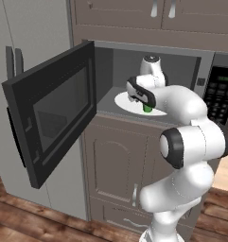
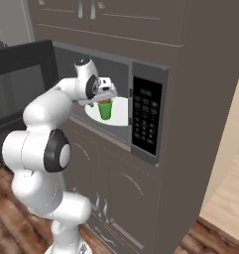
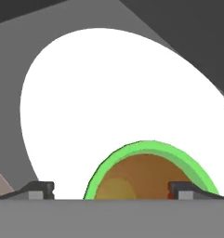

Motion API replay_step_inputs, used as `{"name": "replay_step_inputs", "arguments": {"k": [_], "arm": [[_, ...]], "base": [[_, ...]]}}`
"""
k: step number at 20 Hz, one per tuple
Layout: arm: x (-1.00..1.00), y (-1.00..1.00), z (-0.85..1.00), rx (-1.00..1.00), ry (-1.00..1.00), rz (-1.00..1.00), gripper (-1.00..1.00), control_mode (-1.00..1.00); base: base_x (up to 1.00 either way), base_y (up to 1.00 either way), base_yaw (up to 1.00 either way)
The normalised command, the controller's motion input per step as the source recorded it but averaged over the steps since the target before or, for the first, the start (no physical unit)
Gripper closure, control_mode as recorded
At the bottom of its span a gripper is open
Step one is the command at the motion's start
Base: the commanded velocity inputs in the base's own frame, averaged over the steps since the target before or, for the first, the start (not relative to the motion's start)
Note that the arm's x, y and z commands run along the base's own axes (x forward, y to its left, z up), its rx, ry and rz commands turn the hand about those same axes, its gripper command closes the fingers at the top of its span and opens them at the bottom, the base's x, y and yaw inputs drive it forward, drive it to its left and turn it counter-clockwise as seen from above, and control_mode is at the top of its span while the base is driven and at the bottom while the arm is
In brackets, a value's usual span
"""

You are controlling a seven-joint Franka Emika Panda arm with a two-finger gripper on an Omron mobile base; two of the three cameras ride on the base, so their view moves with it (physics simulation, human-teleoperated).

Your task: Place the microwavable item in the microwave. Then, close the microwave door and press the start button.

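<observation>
Cup (image 2: 105, 109) sits on the plate (image 1: 126, 103) inside the microwave (image 1: 181, 71); gripper (image 2: 105, 96) fingers look spread and let go. Next: back out, swing the door (image 1: 51, 111) shut.

I count one green cup (image 2: 105, 109) with brown liquid in it, standing on one white turntable plate (image 1: 125, 102). There is one microwave (image 2: 141, 79), with one door (image 1: 51, 111) swung open and one keypad panel (image 2: 146, 121) carrying one green display (image 1: 224, 78). On my hand camera I see two dark finger tips (image 3: 39, 189) (one either side of the cup's rim). Above the oven I count two cabinet handles (image 1: 162, 8), and below it two lower cabinet doors (image 1: 113, 163).
</observation>
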Motion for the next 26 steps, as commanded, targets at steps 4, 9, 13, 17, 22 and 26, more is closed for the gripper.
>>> {"name": "replay_step_inputs", "arguments": {"k": [4, 9, 13, 17, 22, 26], "arm": [[-0.38, 0.0, 0.04, 0.0, -0.15, 0.0, -1.0, -1.0], [-0.48, 0.06, 0.09, -0.01, -0.15, 0.0, -1.0, -1.0], [-0.54, 0.45, 0.34, -0.05, -0.11, 0.0, -1.0, -1.0], [-0.39, 0.79, 0.58, -0.13, -0.05, 0.0, -1.0, -1.0], [-0.53, 0.61, 0.57, -0.2, -0.14, 0.0, -1.0, -1.0], [-0.94, 0.44, 0.18, -0.2, -0.16, 0.0, -1.0, -1.0]], "base": [[0.0, 0.0, 0.0], [0.0, 0.0, 0.0], [0.0, 0.0, 0.0], [0.0, 0.0, 0.0], [0.0, 0.0, 0.0], [0.0, 0.0, 0.0]]}}
